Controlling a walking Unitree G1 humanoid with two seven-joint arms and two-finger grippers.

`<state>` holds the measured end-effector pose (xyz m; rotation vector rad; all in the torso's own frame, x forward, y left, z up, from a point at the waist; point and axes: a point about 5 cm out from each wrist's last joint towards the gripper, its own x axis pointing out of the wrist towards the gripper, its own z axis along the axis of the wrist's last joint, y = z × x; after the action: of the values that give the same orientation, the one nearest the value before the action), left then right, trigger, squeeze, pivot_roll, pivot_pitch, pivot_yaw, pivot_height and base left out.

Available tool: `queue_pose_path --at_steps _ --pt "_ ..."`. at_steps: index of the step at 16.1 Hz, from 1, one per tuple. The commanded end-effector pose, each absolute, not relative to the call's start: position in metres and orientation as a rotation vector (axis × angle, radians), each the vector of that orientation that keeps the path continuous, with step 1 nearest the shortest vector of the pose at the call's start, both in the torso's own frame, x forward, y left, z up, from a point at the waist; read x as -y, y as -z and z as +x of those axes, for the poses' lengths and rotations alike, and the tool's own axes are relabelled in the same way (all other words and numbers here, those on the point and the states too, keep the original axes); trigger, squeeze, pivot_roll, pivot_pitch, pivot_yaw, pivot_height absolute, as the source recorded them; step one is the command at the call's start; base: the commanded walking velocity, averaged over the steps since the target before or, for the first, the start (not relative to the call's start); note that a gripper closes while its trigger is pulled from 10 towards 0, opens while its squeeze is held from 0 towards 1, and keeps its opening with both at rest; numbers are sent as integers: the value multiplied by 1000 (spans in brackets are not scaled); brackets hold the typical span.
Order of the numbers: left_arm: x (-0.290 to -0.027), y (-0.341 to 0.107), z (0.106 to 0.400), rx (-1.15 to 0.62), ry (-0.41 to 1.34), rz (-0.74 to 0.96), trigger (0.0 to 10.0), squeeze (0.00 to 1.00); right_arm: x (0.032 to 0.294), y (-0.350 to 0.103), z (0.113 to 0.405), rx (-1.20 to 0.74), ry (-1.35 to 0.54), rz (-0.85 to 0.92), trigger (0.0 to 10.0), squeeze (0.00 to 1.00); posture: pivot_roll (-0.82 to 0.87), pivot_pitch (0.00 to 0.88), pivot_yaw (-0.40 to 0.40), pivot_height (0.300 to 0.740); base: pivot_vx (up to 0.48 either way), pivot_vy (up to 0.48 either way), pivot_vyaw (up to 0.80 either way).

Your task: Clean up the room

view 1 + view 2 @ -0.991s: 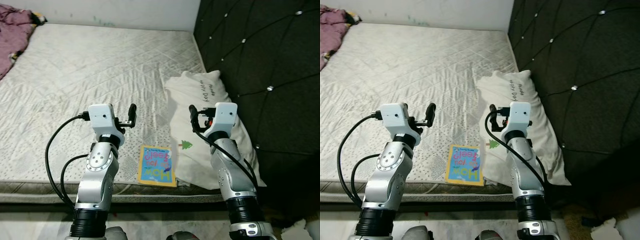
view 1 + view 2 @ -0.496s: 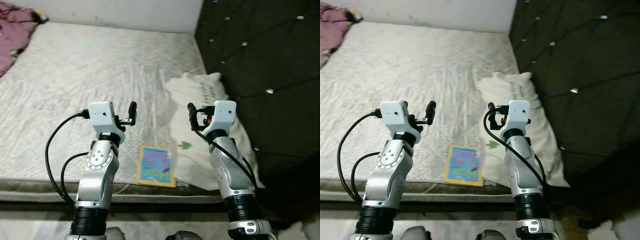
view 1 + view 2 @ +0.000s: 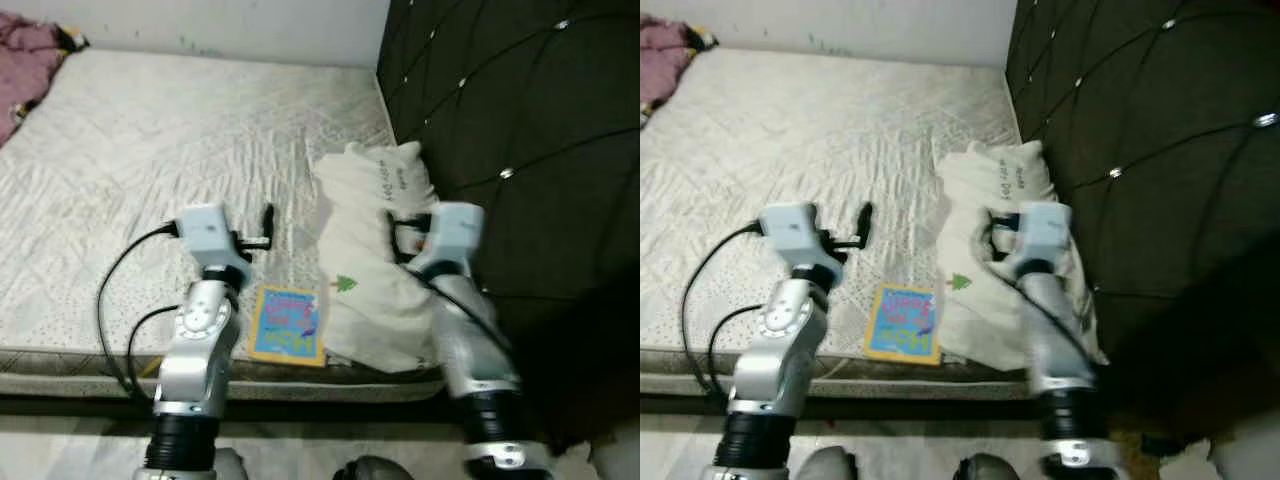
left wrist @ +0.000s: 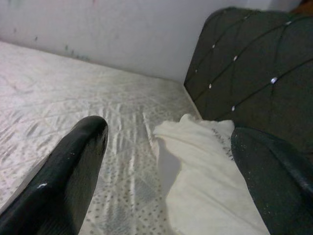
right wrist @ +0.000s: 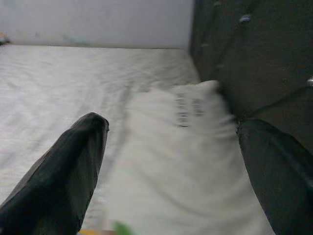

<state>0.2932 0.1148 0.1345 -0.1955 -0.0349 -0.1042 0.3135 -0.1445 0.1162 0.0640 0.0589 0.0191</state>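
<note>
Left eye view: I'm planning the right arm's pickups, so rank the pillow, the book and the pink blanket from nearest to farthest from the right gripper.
From the right gripper:
1. Pillow: right below it, against the headboard.
2. Book: at the mattress's near edge, left of the pillow.
3. Pink blanket: far left corner.
</note>
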Motion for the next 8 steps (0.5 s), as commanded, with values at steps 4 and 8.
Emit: queue_pose_path --at_steps 4,8 --pt "-111 -132 293 22 110 -242 10000 0 137 -119 315 -56 -45 77 10000 0 30 0 -63 740 0 305 0" --pt "-111 -133 294 23 112 -246 10000 0 137 -118 315 -58 -46 77 10000 0 28 0 -64 740 0 480 -103"
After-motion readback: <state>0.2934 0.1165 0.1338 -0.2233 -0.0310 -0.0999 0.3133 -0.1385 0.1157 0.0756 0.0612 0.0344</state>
